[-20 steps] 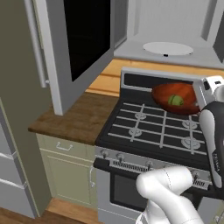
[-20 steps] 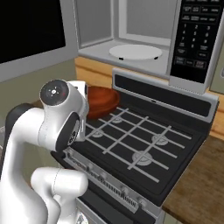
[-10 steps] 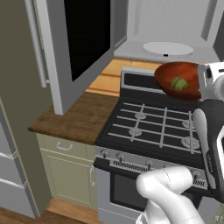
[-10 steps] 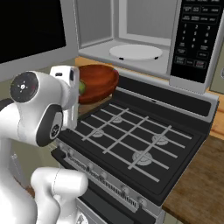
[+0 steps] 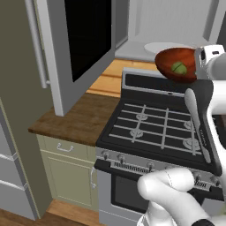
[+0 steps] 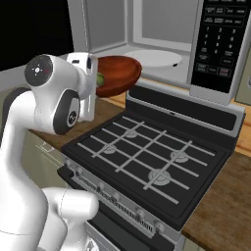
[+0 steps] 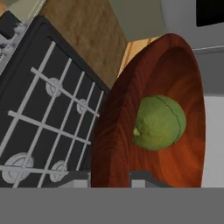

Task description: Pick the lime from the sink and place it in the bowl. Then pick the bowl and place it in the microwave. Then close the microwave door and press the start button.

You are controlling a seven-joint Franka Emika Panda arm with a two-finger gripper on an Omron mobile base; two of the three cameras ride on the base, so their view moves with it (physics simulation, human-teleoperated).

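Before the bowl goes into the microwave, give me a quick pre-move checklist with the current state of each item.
1. Lime sits inside the bowl: ok.
2. Pincer clamped on the bowl's rim: ok.
3. Bowl clear of the stove grates: ok.
4. Microwave door swung open: ok.
5. Turntable bare, room for the bowl: ok.
6. Bowl level enough to keep the lime in: ok.

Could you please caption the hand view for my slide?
Gripper holding the bowl by its rim, lime inside.

microwave door (image 5: 84,44) swung wide, turntable (image 6: 153,58) bare, cavity unobstructed
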